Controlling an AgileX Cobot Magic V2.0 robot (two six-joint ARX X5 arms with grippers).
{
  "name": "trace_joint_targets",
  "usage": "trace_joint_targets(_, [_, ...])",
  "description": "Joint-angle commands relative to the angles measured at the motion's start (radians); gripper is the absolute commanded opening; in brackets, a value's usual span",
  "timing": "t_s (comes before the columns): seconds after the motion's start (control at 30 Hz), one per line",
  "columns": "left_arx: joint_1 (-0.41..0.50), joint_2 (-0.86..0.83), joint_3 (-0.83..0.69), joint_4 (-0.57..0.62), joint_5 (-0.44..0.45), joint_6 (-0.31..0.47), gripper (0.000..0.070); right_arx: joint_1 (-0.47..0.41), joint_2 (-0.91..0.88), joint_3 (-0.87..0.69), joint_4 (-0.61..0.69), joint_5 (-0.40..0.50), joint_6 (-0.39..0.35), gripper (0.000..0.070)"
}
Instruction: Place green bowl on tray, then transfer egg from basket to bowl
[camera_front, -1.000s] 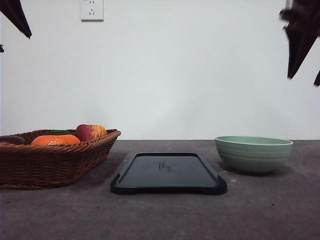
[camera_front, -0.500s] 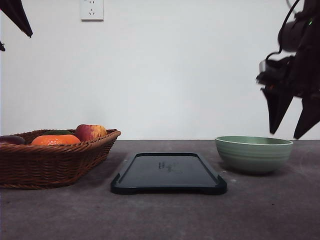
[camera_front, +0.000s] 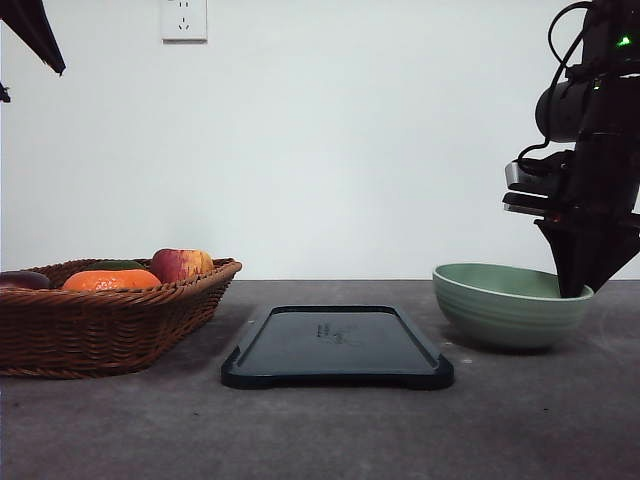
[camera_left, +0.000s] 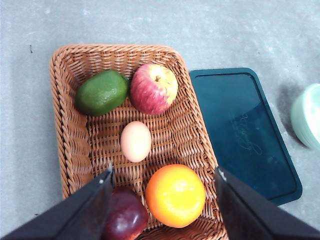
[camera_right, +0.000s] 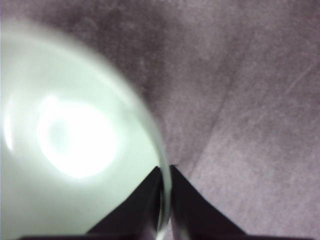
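Near edge of the tabletop: bare grey surface (camera_front: 330, 430), nothing standing on it.
Tray: the tray (camera_front: 337, 345) lies flat a little further in, about midway between the table's left and right edges, with nothing on it.
Basket: the basket (camera_front: 100, 320) sits toward the left edge, close beside the tray but apart from it.
Egg: the egg (camera_left: 135, 141) lies on the basket floor among an apple (camera_left: 153, 88), an orange (camera_left: 175, 195), a green avocado-like fruit (camera_left: 102, 92) and a dark red fruit (camera_left: 125, 219), touching none of them as far as I can tell.
Green bowl: the green bowl (camera_front: 510, 304) rests on the tabletop toward the right edge, clear of the tray and seemingly tipped slightly.
Right gripper: the right gripper (camera_right: 165, 200) has its fingers pinched on the bowl's rim at the side nearest the right edge, one finger inside and one outside.
Left gripper: the left gripper (camera_left: 162, 200) hangs high over the basket, fingers spread wide, holding nothing.
Step in hand: the first one, I judge, taking hold of the bowl; the egg is untouched.
Next move: lift the bowl by its rim, carry it leftward and set it level inside the tray's rim. A one-sided rim pinch may let it tilt, so a steady lift seems wise.
Far edge: white wall with a socket (camera_front: 183, 19).
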Motion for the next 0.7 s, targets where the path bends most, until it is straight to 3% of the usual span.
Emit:
trace_joint_targets(0.0, [-0.002, 0.007, 0.026, 0.011, 0.005, 0.010, 0.0396, 0.000, 0.018, 0.027, -0.012, 0.020, -0.011, 0.0002])
trace_joint_targets(0.23, [-0.002, 0.007, 0.026, 0.012, 0.005, 0.010, 0.0396, 0.003, 0.018, 0.128, -0.140, 0.019, -0.011, 0.0002])
trace_joint_targets(0.5, [-0.002, 0.007, 0.026, 0.012, 0.005, 0.010, 0.0396, 0.040, 0.018, 0.351, -0.385, 0.015, -0.010, 0.0002])
trace_joint_targets(0.67, [-0.002, 0.007, 0.026, 0.012, 0.005, 0.010, 0.0396, 0.103, 0.018, 0.464, -0.412, -0.020, 0.011, 0.0002])
